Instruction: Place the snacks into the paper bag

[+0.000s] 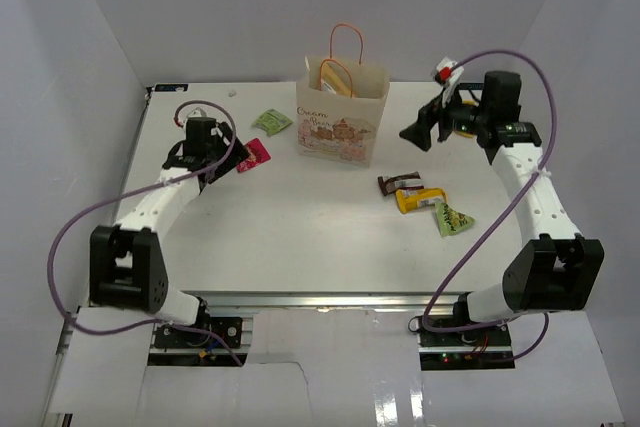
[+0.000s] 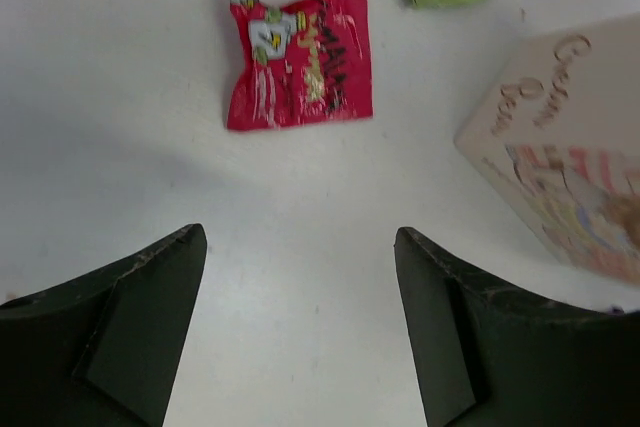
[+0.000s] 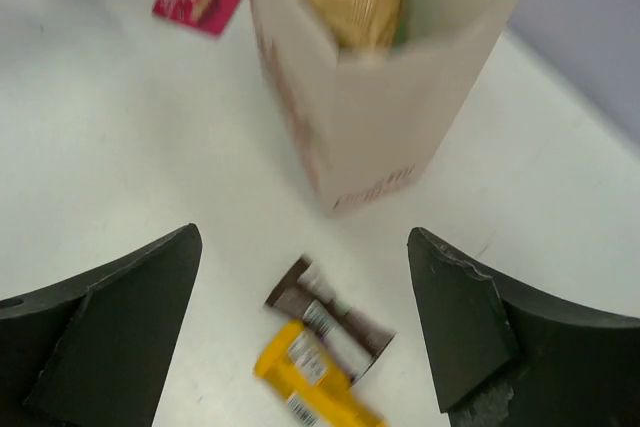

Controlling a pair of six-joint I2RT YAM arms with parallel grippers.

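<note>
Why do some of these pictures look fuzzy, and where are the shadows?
Right wrist view: the paper bag and brown bar wrapper look smeared, probably from motion. Left wrist view: the magenta packet is a little soft, with a grey shadow across the table. Top external view: sharp, evenly lit, faint shadows only.
</note>
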